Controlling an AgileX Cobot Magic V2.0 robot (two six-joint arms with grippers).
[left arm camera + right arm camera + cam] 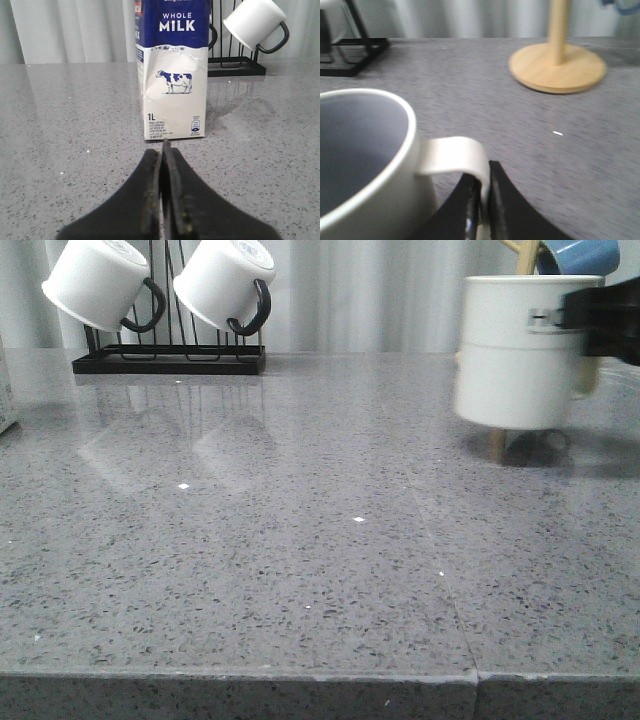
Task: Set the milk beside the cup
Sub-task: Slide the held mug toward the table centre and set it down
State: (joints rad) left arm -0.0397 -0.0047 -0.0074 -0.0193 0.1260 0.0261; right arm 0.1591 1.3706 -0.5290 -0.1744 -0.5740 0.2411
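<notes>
The right tool [482, 200] pinches the cup [525, 350] handle at upper right; next, the closed, empty left tool [162, 192] must open around the milk [172, 70].

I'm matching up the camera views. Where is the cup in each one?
Front view: cup at the far right, blurred.
Left wrist view: not in it.
Right wrist view: close up, handle between the right gripper's jaws.
Shared landmark: the black mug rack, in all three views.
</notes>
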